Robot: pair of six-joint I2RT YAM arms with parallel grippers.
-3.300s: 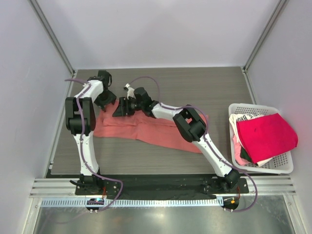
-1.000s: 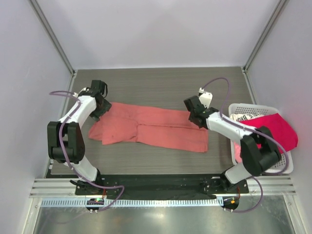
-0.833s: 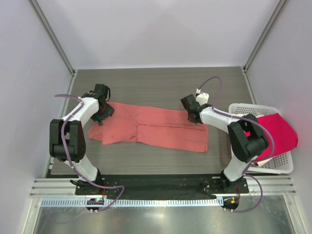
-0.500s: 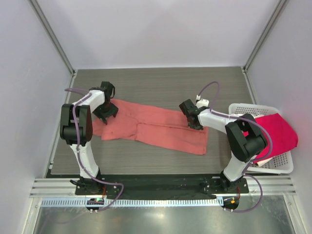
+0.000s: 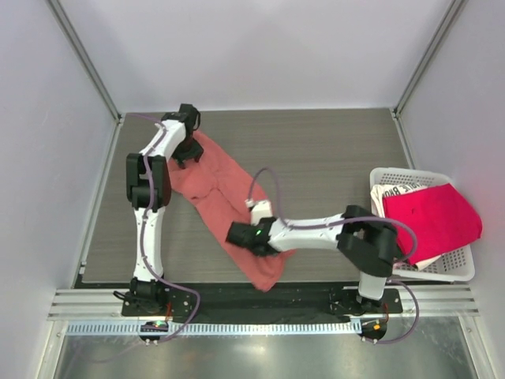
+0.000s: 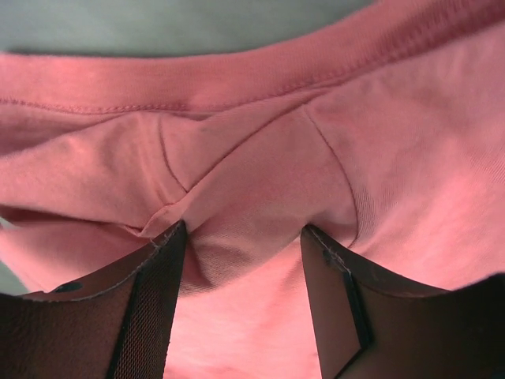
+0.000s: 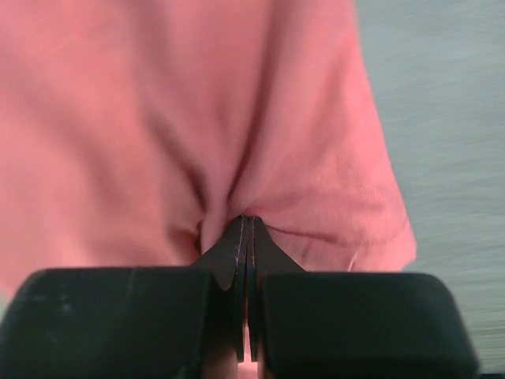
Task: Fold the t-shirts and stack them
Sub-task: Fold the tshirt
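The salmon-coral t-shirt (image 5: 229,209) lies in a crumpled diagonal band from the back left to the table's front middle. My left gripper (image 5: 187,150) sits on its far end. In the left wrist view this gripper (image 6: 245,237) is open, its fingers (image 6: 154,304) pressed onto the cloth either side of a puckered fold near the seam. My right gripper (image 5: 241,234) is shut on a pinch of the shirt's near part, and its closed tips (image 7: 247,219) bite into gathered cloth (image 7: 300,158). The crimson-pink t-shirt (image 5: 430,217) and the white lettered t-shirt (image 5: 392,192) lie in the basket.
The white lattice basket (image 5: 461,272) stands at the table's right edge. The right arm (image 5: 316,227) stretches low across the front of the table from its base. Walls close in the left, back and right sides.
The right gripper swept from the shirt's right end to the front middle, dragging the cloth with it. The left gripper moved toward the back. The shirt turned from lying crosswise to diagonal.
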